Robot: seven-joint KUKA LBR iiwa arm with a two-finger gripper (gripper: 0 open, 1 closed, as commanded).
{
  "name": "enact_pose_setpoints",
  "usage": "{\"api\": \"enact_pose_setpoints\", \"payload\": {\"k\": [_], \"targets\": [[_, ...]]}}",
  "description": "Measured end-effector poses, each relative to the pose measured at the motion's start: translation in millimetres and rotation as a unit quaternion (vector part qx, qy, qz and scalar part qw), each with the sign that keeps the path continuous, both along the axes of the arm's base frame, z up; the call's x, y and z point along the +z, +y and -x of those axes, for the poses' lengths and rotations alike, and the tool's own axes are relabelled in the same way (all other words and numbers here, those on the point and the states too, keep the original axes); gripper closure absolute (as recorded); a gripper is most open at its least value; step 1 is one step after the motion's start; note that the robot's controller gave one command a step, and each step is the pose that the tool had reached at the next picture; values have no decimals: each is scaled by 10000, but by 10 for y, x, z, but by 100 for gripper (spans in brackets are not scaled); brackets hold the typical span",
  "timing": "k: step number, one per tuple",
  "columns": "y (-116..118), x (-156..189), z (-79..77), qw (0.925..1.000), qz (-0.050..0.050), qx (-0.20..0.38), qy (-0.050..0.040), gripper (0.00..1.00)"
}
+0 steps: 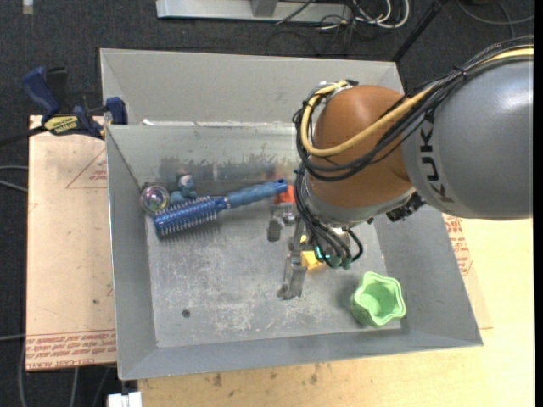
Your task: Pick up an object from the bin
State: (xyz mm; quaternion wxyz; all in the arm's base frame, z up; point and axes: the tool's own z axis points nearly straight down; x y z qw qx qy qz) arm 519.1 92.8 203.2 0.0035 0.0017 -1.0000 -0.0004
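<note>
Robot gripper (285, 261) low over the bare middle floor of the grey bin (212, 312), its two fingers apart with nothing between them.
Nearest is one green scalloped cup (377, 299), toward the view's lower right. One blue hairbrush (219, 206) lies behind, long axis left to right, bristle end nearer (one shiny ball (154, 197) sits beside its bristles).

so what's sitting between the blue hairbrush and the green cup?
The gripper. In the camera view it hangs low over the middle of the bin, with the hairbrush to its upper left and the green cup to its lower right.
</note>
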Motion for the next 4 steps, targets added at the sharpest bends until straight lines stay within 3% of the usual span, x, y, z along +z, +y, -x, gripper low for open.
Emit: {"api": "enact_pose_setpoints", "payload": {"k": [1,2,3,4], "targets": [[314,-827,-915,10000,-9,-21,-49,0],[1000,-1360,-1248,9987,-14,-514,-42,0],[964,-1341,-1251,9986,-3,-537,-37,100],[967,232,-1245,9994,-11,-348,-84,100]]}}
